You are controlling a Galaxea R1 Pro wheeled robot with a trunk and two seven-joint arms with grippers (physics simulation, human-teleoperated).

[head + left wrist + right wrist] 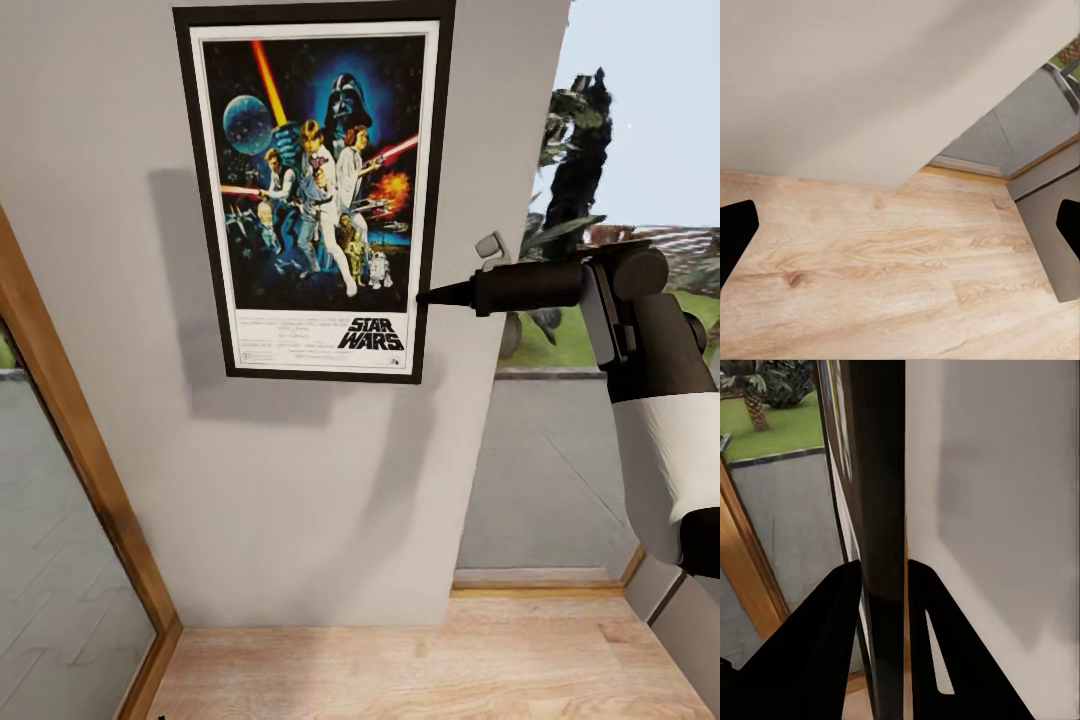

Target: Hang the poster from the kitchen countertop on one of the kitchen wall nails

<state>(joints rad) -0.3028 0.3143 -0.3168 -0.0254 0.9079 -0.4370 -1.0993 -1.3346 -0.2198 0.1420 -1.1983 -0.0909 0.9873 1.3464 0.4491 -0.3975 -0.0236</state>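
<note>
- The right gripper holds the poster (315,190), upright and still off the wall, its shadow falling just left.
- The right gripper (432,296) is clenched on the poster's right frame edge; the 2 fingers (825,645) straddle it.
- Judgement: settle it onto the unseen nail before letting go.
- The left gripper (900,232) is spread, grasping nothing, over the wooden floor (870,270).

One framed poster (314,190) is held in front of one grey wall (300,480). Two grippers are in view: the right gripper (432,296), its two fingers (832,645) closed on the poster's edge, and the left gripper (900,225), two dark fingertips spread apart over one wooden floor (430,670). One wooden door frame (80,440).
</note>
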